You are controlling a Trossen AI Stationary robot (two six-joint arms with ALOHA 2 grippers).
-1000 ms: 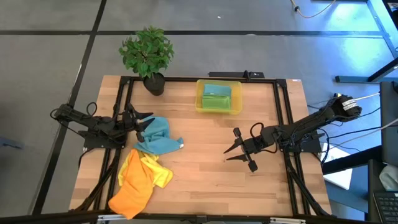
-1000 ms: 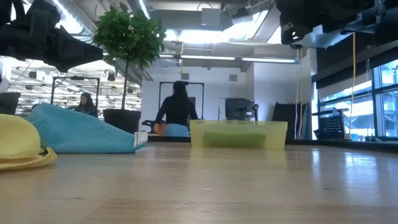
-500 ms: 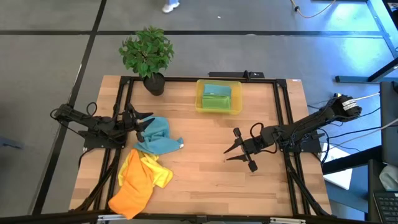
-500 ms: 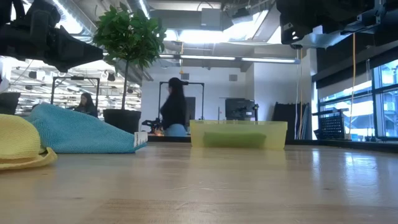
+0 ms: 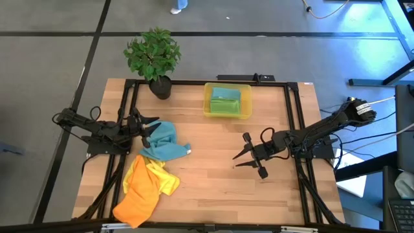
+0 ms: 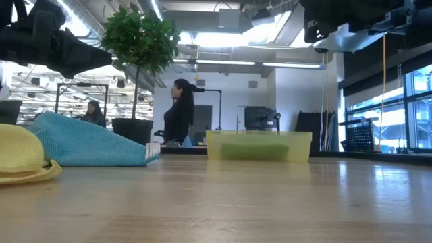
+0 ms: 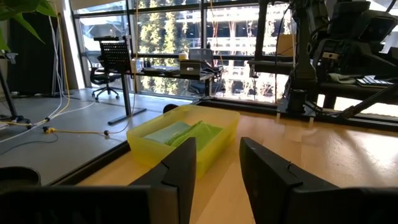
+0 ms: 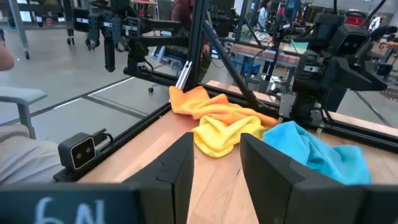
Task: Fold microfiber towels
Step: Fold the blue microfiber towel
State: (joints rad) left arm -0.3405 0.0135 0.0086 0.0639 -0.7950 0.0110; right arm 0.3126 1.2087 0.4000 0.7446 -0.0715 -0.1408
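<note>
Overall, the wooden counter [image 5: 213,188] is carrying everything here, framed by a black rail along its edges. The two dark arms are reaching in from opposite sides, each hanging above the wood and holding nothing. The left pincer [image 5: 147,125] is hovering at the left side, right at the edge of the teal-blue towel [image 5: 165,144], with its fingers [image 7: 186,171] standing parted and nothing between them. The right pincer [image 5: 248,156] is hovering over bare wood on the right half, well apart from the towels, its fingers [image 8: 180,168] also standing spread around nothing. The orange towel [image 5: 137,202] is lying crumpled at the front left corner, reaching the counter's near edge. The yellow towel [image 5: 155,176] is lying bunched partly under it and touching it, between the orange one and the teal-blue one, which is sitting rumpled just behind. A potted plant [image 5: 154,57] is standing at the back left corner. The yellow bin [image 5: 228,101] is sitting at the back middle, and a folded green towel [image 5: 225,103] is lying flat inside it. Beyond the counter, in the low view, a person [image 6: 178,113] is standing in the room.
</note>
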